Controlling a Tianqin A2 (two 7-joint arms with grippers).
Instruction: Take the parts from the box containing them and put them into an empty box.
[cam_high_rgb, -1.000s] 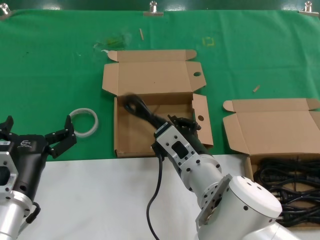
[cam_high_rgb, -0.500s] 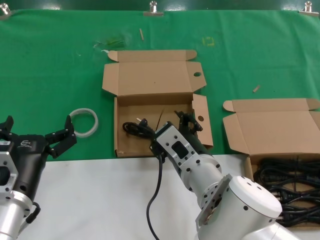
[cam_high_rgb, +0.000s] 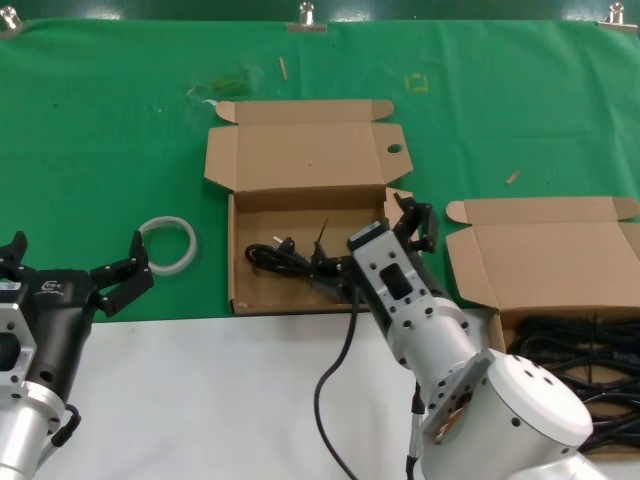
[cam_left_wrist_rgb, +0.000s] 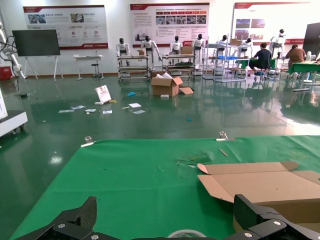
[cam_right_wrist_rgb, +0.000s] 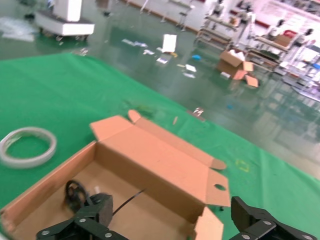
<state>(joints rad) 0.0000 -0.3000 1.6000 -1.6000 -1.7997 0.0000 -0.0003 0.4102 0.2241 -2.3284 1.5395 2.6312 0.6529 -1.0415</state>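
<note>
Cable bundle (cam_high_rgb: 285, 260) lies in the round-holed box (cam_high_rgb: 240, 290); right pincer (cam_high_rgb: 412, 222) hangs spread and empty above that box's right flap (cam_high_rgb: 398, 205). I judge a careless swing could snag it (flimsy card). Left pincer (cam_high_rgb: 70, 272) idles apart near the desk (cam_high_rgb: 100, 120) edge.

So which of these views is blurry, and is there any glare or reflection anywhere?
Right wrist view: softest, the tape ring and the open box smeared as if by motion. Left wrist view: sharp, with ceiling lights mirrored on the glossy hall floor. Head view: evenly lit and crisp, with only a soft shadow inside the box around the cable bundle.
</note>
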